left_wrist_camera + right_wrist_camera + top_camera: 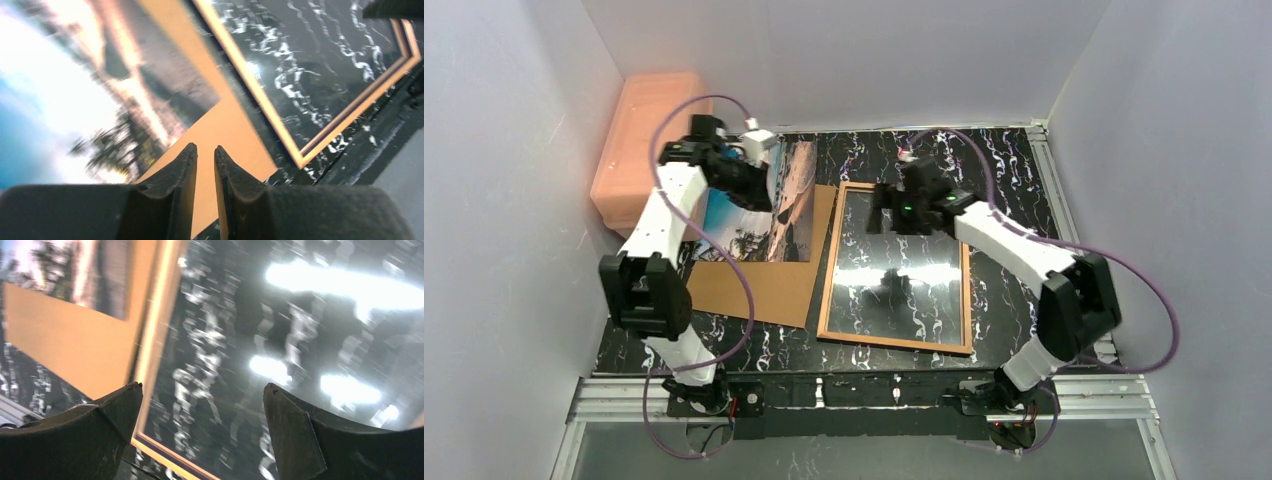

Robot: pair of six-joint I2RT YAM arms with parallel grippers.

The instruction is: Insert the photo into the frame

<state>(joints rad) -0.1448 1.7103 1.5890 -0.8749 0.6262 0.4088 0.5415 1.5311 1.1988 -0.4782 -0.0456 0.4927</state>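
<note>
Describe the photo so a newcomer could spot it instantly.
On the black marbled table, a plain brown board lies left of the wood-edged frame. The photo rests on the board's far half, beneath the left arm. It alone is glossy and printed: blue sky, sand.

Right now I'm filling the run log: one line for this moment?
photo: on backing board, outside frame | left pincer: barely open, empty | right pincer: wide open over frame
</note>
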